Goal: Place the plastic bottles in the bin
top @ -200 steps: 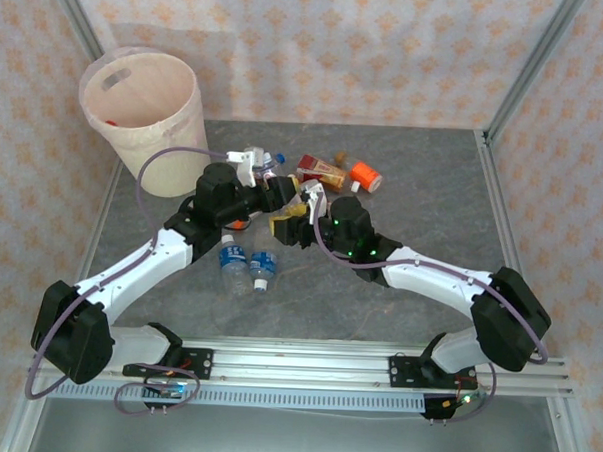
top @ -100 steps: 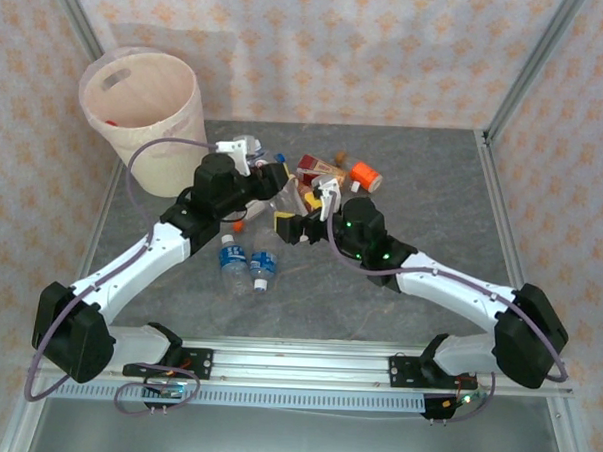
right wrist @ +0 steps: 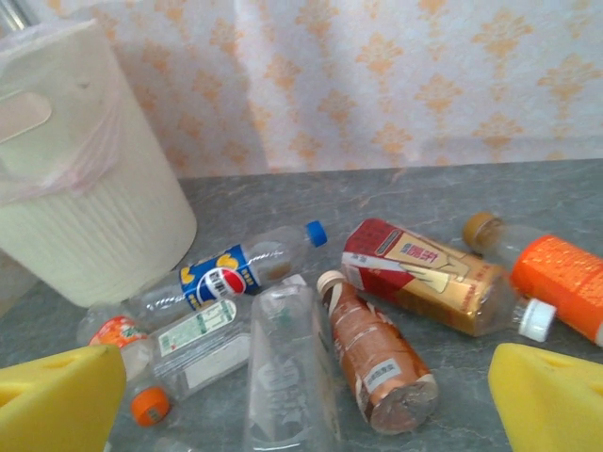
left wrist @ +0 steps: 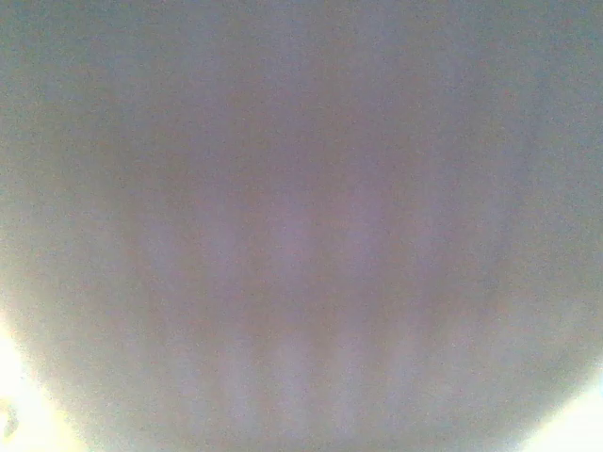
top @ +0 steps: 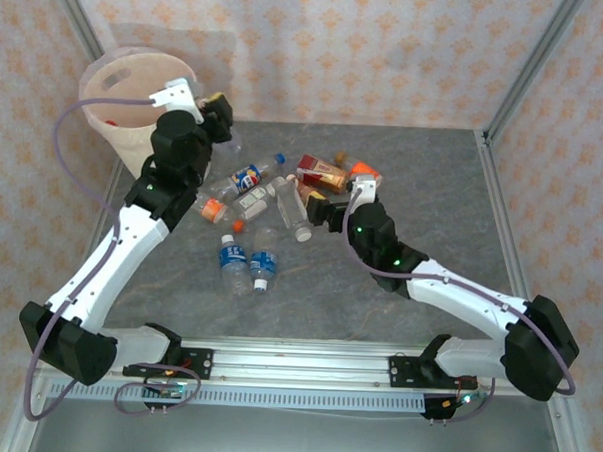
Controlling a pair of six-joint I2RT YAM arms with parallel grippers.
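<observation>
While the right gripper (right wrist: 306,400) hovers with jaws spread wide over the plastic bottles (right wrist: 377,348) lying clustered on the grey surface (right wrist: 415,193), the left gripper (top: 218,110) hangs just beside the bin (top: 115,138) rim. The left one is closed on a bottle.

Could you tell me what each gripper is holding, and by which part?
Right gripper: open, holding nothing. Left gripper, beside the bin: holding a bottle, by which part cannot be told.
</observation>
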